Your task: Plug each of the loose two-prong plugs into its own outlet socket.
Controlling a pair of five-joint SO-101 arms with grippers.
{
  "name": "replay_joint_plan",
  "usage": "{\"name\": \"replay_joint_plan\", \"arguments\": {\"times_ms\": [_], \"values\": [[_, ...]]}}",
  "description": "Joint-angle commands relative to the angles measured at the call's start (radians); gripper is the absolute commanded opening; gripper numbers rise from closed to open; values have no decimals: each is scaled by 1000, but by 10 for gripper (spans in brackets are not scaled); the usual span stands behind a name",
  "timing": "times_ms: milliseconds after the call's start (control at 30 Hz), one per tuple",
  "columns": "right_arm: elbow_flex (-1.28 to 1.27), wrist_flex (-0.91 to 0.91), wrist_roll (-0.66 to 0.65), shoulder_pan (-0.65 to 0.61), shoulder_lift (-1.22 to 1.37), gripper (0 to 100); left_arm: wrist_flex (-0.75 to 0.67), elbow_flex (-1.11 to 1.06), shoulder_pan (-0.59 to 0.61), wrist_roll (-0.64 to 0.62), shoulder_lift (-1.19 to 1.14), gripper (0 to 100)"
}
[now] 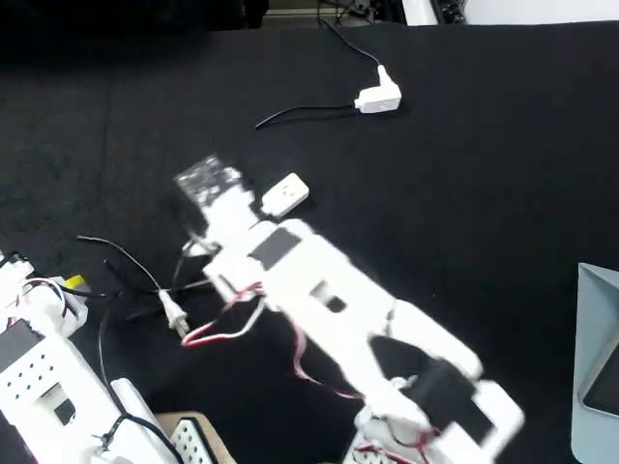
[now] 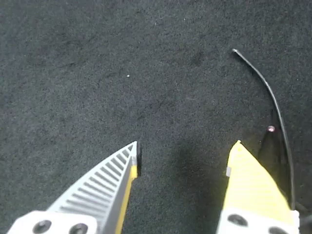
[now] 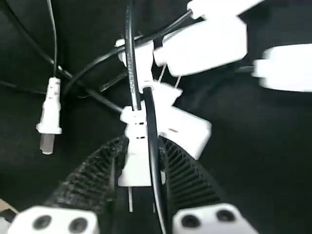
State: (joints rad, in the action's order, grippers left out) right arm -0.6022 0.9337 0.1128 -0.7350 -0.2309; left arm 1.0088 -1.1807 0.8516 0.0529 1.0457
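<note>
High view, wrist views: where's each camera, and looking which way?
High view: above the table, looking down on left arm, right arm.
Left wrist view: on left arm, facing table; open left gripper shows.
Right wrist view: on right arm, facing right gripper shut on a plug.
Shared: high view shows right gripper too.

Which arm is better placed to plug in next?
Right: the right gripper is shut on a white plug beside the outlet block; the left gripper is open over bare mat, holding nothing.
</note>
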Motion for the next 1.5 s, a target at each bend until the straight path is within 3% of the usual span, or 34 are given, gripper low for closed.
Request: {"name": "replay_joint_plan", "arguments": {"times_ms": [0, 200, 433, 567, 700, 1067, 1467], "values": [[-25, 41, -25, 104, -206, 12, -23, 5, 2, -9, 3, 289], [-39, 140, -26, 310, -380, 13, -23, 5, 1, -9, 3, 289], [-84, 144, -43, 509, -374, 15, -25, -10, -16, -5, 11, 289], [-166, 127, -89, 520, -346, 38, -25, -10, -19, -5, 11, 289], [-185, 140, -89, 569, -341, 165, -25, -10, -19, -5, 11, 289], [-150, 247, -91, 591, -334, 118, -25, -10, -19, -5, 11, 289], [-300, 124, -236, 571, -332, 118, -25, -10, -19, -5, 11, 289]]}}
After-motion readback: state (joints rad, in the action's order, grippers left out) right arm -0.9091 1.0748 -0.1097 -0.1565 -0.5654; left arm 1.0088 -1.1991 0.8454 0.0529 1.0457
